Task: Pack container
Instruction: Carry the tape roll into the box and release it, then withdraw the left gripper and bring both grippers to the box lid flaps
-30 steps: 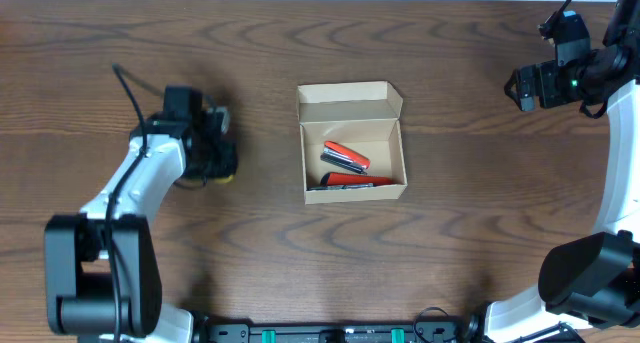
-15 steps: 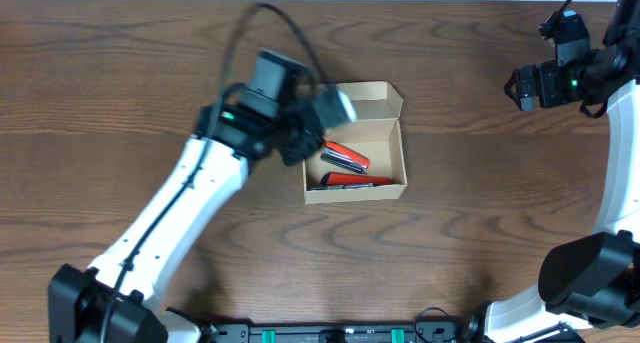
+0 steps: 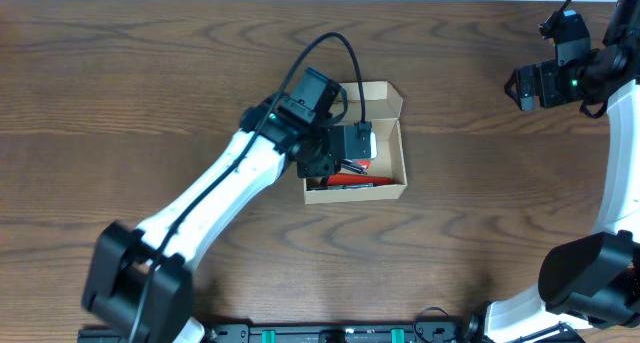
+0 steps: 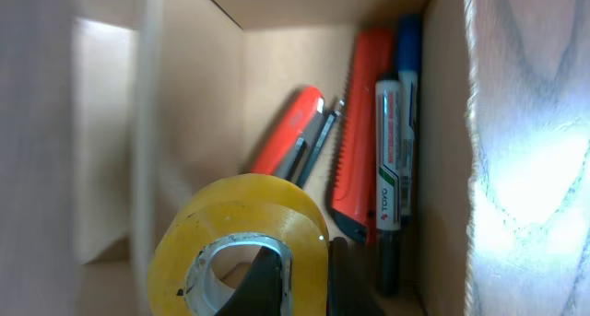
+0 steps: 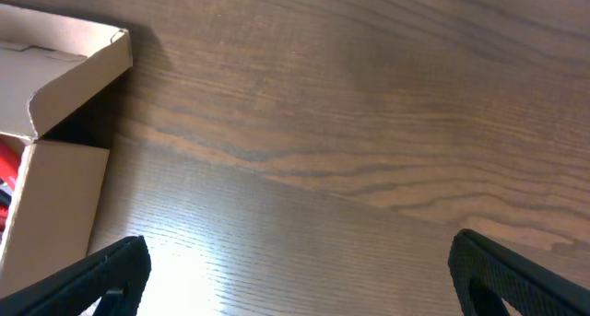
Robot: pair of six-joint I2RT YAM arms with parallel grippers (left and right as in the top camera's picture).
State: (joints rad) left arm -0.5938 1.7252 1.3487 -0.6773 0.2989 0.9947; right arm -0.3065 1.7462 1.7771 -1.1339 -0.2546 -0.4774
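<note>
My left claw [image 4: 309, 281] is clenched on a yellow tape roll [image 4: 241, 231], above the container [image 3: 356, 191]. The container sits mid-surface [image 3: 480, 223] with its lid flap open. My right claw [image 5: 297, 265] hangs released, well apart from it.

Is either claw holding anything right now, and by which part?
The left gripper holds a yellow tape roll, pinching its ring wall from inside the hole; the right gripper is empty.
</note>
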